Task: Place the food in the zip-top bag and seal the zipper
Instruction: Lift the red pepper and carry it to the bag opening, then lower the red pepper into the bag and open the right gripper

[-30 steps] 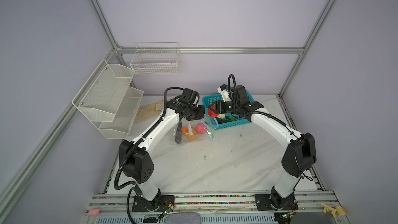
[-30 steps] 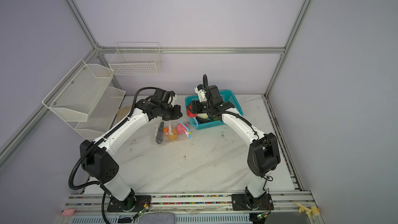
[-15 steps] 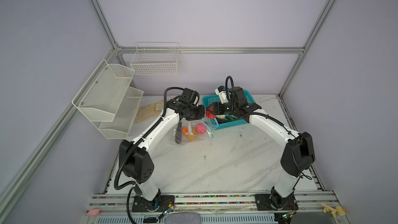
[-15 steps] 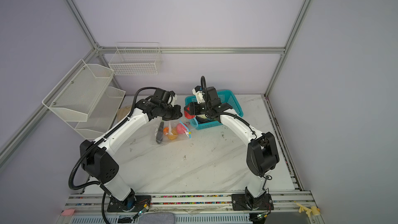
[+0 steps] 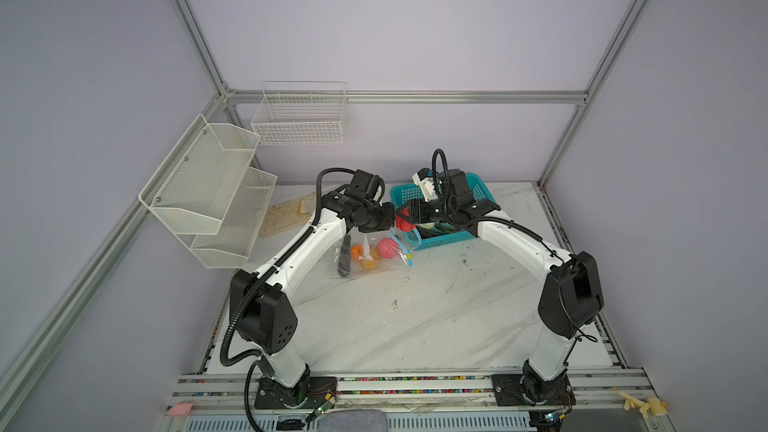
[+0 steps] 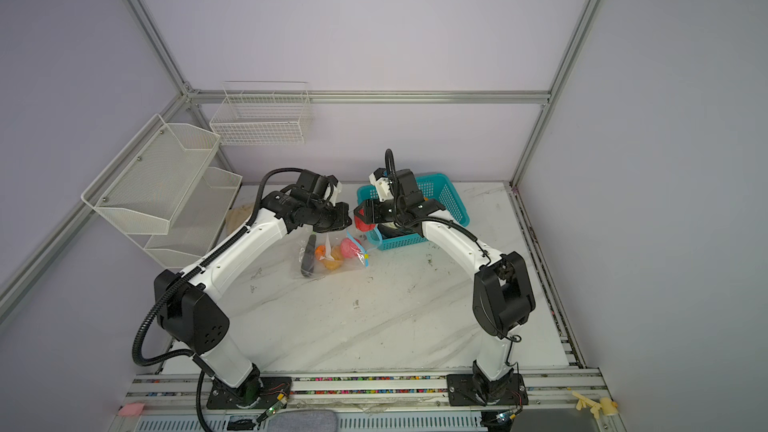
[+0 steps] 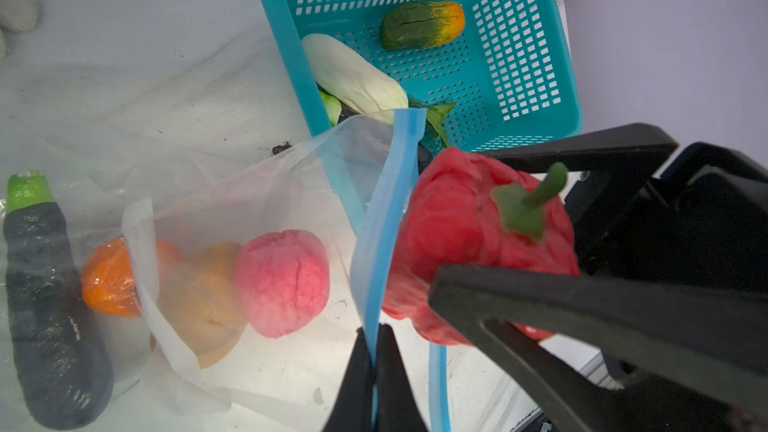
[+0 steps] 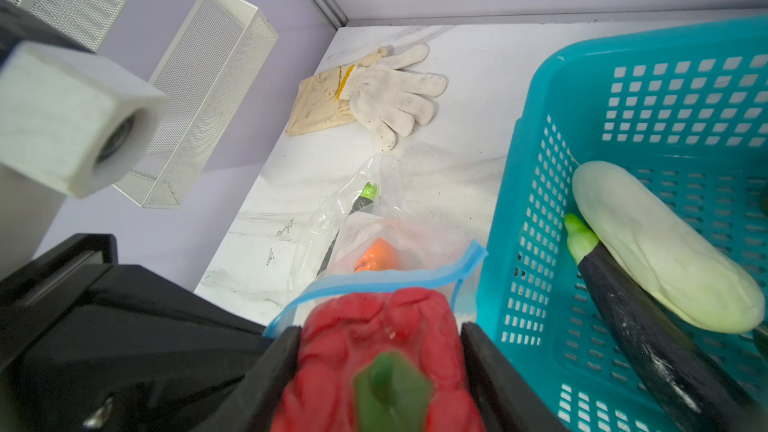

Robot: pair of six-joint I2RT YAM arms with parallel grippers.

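At bag mouth (image 7: 395, 184), right hand (image 8: 379, 332) around pepper (image 7: 453, 226)

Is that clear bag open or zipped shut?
Open. The left tool pinches one blue zipper strip, held apart from the other, so the bag gapes.

Lilac walls (image 5: 415, 35) all round, aluminium frame (image 5: 407, 96), marbled white tabletop (image 5: 415, 326); mesh shelf (image 5: 208, 184), wire basket (image 5: 301, 118) mounted beyond the left gripper (image 5: 390, 218).

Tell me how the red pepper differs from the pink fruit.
The red pepper is held in the right arm's jaws, at the mouth of the zip-top bag; the pink fruit lies loose inside the bag. The pepper shows a green stem; the pink fruit shows none. Both are wrinkled toy food.
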